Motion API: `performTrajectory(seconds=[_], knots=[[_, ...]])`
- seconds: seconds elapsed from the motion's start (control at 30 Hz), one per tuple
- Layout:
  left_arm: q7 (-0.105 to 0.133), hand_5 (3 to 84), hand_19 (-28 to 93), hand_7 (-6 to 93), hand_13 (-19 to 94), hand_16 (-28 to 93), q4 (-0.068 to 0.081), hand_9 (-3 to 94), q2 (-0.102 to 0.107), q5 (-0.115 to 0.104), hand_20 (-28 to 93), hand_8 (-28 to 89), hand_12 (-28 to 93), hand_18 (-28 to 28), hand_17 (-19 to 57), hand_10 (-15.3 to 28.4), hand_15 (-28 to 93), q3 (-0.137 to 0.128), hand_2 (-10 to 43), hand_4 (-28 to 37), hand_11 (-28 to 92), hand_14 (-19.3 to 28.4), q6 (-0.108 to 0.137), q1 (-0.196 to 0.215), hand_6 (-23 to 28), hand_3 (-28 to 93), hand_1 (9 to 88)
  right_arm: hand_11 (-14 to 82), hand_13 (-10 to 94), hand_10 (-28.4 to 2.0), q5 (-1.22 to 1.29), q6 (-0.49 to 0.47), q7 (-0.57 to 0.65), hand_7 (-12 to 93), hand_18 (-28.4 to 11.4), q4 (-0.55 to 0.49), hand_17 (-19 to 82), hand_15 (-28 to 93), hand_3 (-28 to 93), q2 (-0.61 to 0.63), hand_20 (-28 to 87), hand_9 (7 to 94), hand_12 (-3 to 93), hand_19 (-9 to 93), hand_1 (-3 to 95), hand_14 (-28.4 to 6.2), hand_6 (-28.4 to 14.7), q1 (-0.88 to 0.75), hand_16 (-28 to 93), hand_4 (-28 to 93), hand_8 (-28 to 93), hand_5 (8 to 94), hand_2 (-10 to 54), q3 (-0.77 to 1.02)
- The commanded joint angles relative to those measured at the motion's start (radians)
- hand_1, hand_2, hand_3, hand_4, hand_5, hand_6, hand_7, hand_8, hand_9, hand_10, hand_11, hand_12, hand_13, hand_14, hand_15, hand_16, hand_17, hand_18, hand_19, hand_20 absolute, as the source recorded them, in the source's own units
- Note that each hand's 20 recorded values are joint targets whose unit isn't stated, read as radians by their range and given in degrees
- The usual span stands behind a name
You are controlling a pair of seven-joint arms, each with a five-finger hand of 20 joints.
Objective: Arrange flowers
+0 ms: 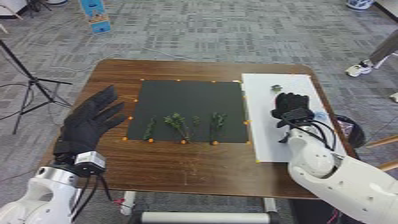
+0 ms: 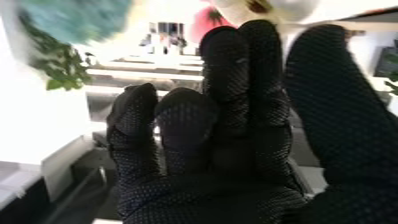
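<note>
From where I stand, the right hand (image 1: 290, 103), in its black mesh-textured glove, is over the smooth white sheet (image 1: 269, 119), fingers mostly curled, close together, the thumb apart. A fluffy pale-blue flower (image 1: 320, 116) is just beside it, and beyond lies a small leafy sprig (image 1: 276, 88). Farther out, thin green stems (image 1: 181, 126) lie on the flat black mat (image 1: 188, 102), left of which the left hand (image 1: 83, 125) hangs spread.

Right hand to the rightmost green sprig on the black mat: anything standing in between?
Nothing visible. Between the right hand and that green sprig there's just bare white sheet and the edge of the black mat.
</note>
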Motion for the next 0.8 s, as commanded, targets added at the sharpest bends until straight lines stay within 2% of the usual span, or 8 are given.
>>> performTrajectory(seconds=[0.03, 0.17, 0.23, 0.33, 0.43, 0.53, 0.7, 0.8], knots=[[0.000, 28.1, 42, 18.7, 20, 4, -0.010, 21.8, -0.010, -0.003, 8, -10, 16, 24.3, -10.6, 10.6, 16, -0.007, -9.5, -28.3, 17, 14.0, 0.006, 0.018, 3.1, 71, 23.8, 27.5, 67, -4.7, -0.026, -0.064, -0.019, 46, -20.8, 0.027, 32, 77, 75, -0.045, 49, 82.0, 57.7, 84, 49.7, -7.9, 2.3, -0.018, 41, -28, 7, 69.8, -9.5, -0.023], [0.005, 28.1, 42, 18.7, 20, 4, -0.015, 21.8, -0.014, -0.005, 8, -10, 16, 24.3, -10.6, 10.7, 16, -0.011, -9.5, -28.3, 17, 14.0, 0.014, 0.030, 3.2, 71, 23.9, 26.8, 67, -4.9, -0.016, -0.077, -0.031, 46, -20.7, 0.026, 32, 77, 76, -0.036, 49, 81.5, 58.5, 84, 48.8, -8.0, 2.2, -0.025, 42, -28, 7, 69.0, -9.5, -0.013], [0.005, 28.2, 42, 18.6, 20, 4, -0.015, 21.8, -0.014, -0.007, 8, -10, 16, 24.3, -10.7, 10.7, 16, -0.012, -9.5, -28.3, 17, 14.0, 0.017, 0.031, 3.2, 71, 23.9, 26.6, 66, -5.3, 0.009, -0.136, -0.031, 45, -20.8, 0.006, 31, 77, 75, -0.028, 50, 79.4, 57.2, 83, 46.2, -8.2, 1.8, -0.034, 43, -28, 7, 67.3, -9.5, 0.008], [0.004, 28.2, 42, 18.6, 20, 4, -0.014, 21.9, -0.016, -0.004, 8, -10, 16, 24.4, -10.7, 10.7, 16, -0.012, -9.5, -28.3, 17, 13.9, 0.015, 0.028, 3.2, 71, 23.9, 37.7, 60, -9.3, 0.004, -0.160, -0.017, 43, -21.4, 0.011, 28, 77, 78, -0.028, 51, 67.5, 43.8, 82, 39.0, -10.1, 0.4, -0.032, 42, -28, 7, 60.8, -9.5, 0.006], [0.003, 28.2, 42, 18.4, 20, 4, -0.013, 21.8, -0.018, -0.003, 8, -10, 16, 24.4, -10.7, 10.7, 16, -0.008, -9.5, -28.3, 17, 13.9, 0.012, 0.023, 3.2, 71, 23.9, 44.2, 58, -11.5, 0.003, -0.170, -0.005, 41, -21.7, 0.016, 28, 77, 81, -0.026, 51, 62.2, 37.3, 81, 35.6, -10.8, 0.1, -0.030, 41, -28, 3, 58.1, -9.5, 0.003], [0.003, 28.2, 42, 18.4, 20, 4, -0.013, 21.8, -0.018, -0.004, 7, -9, 16, 24.4, -10.7, 10.8, 16, -0.009, -9.5, -28.3, 17, 13.9, 0.014, 0.024, 3.2, 71, 23.8, 47.0, 58, -12.1, 0.005, -0.180, -0.007, 43, -21.8, 0.027, 27, 78, 82, -0.030, 51, 59.3, 36.2, 81, 34.4, -11.1, -0.1, -0.026, 41, -28, -5, 56.2, -9.5, 0.005], [0.004, 28.2, 42, 18.5, 20, 4, -0.013, 21.8, -0.020, -0.004, 7, -10, 16, 24.4, -10.7, 10.7, 16, -0.008, -9.5, -28.3, 17, 13.9, 0.014, 0.027, 3.2, 71, 23.8, 47.6, 57, -12.3, 0.002, -0.194, -0.002, 43, -21.7, 0.049, 27, 78, 83, -0.035, 51, 58.6, 36.2, 81, 34.1, -11.2, -0.2, -0.015, 40, -28, -9, 56.0, -9.5, -0.009], [0.003, 28.2, 42, 18.4, 20, 4, -0.013, 21.8, -0.020, -0.004, 7, -10, 16, 24.4, -10.7, 10.8, 17, -0.009, -9.4, -28.3, 17, 14.0, 0.014, 0.026, 3.2, 71, 23.9, 47.7, 57, -12.4, 0.009, -0.240, -0.010, 44, -21.8, 0.047, 27, 78, 84, -0.031, 51, 56.9, 36.3, 81, 34.5, -11.5, -0.2, -0.015, 40, -28, -12, 55.1, -9.5, -0.005]])
